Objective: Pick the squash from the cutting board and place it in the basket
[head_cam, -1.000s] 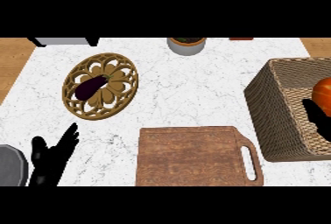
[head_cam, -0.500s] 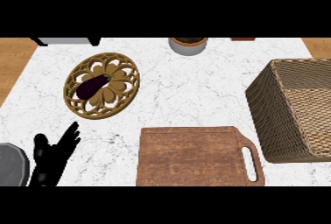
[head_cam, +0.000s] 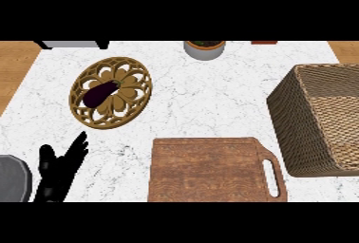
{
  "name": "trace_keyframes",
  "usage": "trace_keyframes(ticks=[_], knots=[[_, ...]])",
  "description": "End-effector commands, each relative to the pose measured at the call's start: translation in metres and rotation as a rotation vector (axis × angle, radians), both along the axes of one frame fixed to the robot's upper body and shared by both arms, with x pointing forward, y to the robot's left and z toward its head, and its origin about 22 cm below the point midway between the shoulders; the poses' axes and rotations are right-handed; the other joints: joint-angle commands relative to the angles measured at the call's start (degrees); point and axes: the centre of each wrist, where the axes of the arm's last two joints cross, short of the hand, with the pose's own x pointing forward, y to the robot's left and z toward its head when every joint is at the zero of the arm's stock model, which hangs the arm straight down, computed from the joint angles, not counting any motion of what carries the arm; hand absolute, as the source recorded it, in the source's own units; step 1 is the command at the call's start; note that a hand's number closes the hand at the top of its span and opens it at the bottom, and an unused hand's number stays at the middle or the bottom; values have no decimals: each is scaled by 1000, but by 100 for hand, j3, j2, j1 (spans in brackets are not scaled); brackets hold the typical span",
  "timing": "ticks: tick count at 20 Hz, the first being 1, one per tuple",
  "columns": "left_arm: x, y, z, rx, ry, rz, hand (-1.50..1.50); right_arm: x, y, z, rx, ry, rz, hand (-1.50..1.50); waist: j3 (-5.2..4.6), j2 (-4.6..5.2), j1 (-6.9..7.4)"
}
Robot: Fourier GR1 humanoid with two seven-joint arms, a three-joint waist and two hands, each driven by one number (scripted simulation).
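Squash, the orange one, is out of sight: a second ago it showed with the right hand inside the woven wicker basket (head_cam: 303, 124) at the view's right edge, and now both are gone from view. The brown wooden cutting board (head_cam: 210, 168) lies bare. I judge the squash released in the basket's hidden part, so the task is likely done. The black left hand (head_cam: 60, 167) rests lower left, fingers straight, holding nothing.

A dark purple eggplant (head_cam: 100, 92) on a tan openwork trivet (head_cam: 111, 98); brown woven basket (head_cam: 324, 118).
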Motion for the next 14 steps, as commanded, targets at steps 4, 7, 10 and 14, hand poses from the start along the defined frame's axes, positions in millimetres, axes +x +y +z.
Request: trace_keyframes(ticks=[4,7,10,14], knots=[[-4,-8,-14,9,81,-2,0,5,-56,-10,-175,64,-2,-150,-37,46,41],[4,6,-5,2,88,12,0,-4,-52,-16,-186,18,25,-150,-41,21,-24],[-8,-2,-24,-15,64,10,0,11,-59,2,-164,-22,14,-150,-44,24,-1],[-7,-7,-12,-10,53,18,0,-10,-72,9,-71,-83,-25,-150,-44,8,-38]])
